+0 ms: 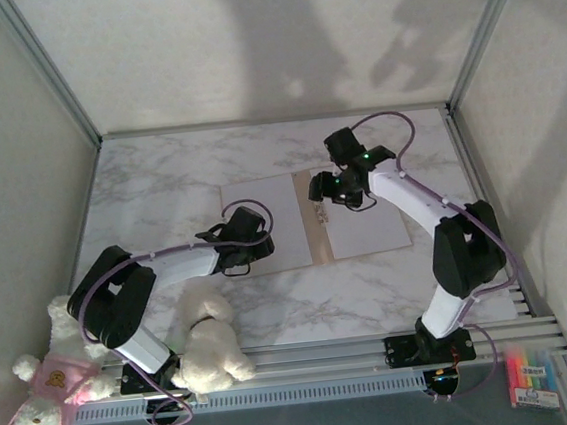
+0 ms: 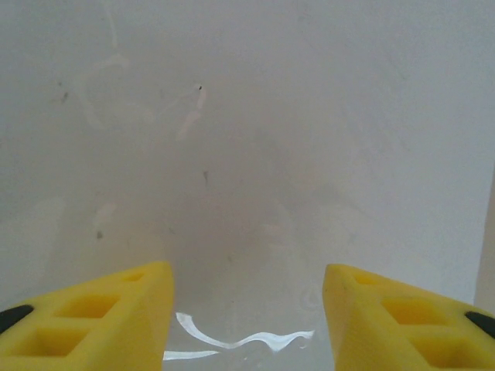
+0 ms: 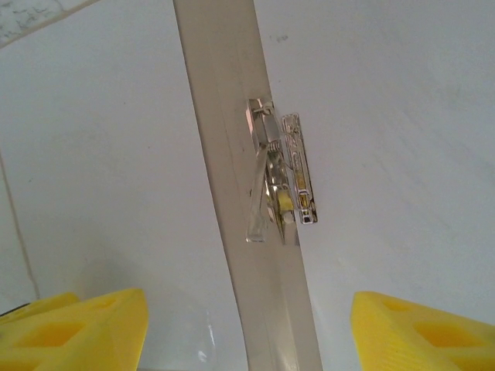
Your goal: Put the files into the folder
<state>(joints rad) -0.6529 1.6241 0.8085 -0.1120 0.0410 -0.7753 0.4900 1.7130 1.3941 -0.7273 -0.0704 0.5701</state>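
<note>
1. Near edge: two soft toys, a white one point(image 1: 207, 340) and one dressed in pink point(image 1: 49, 401), lay beside the base of the left arm. A pack of coloured markers point(image 1: 532, 374) lay at the near right corner.
2. Left hand point(image 2: 246, 268): its yellow fingers were spread with nothing between them. It was held low over the near part of the left white sheet; whether it touched the sheet could not be told.
3. Folder point(image 1: 319, 231): it lay open and flat at the middle of the marble table point(image 1: 159, 174), its tan spine running near to far.
4. Files point(image 1: 263, 209): white sheets covered both halves of the folder, one on each side of the spine.
5. Right hand point(image 3: 247, 296): its fingers were spread wide, one on each side of the spine near its far end, pinching nothing. A metal clip point(image 3: 282, 174) sat on the spine just ahead of the fingers.
</note>
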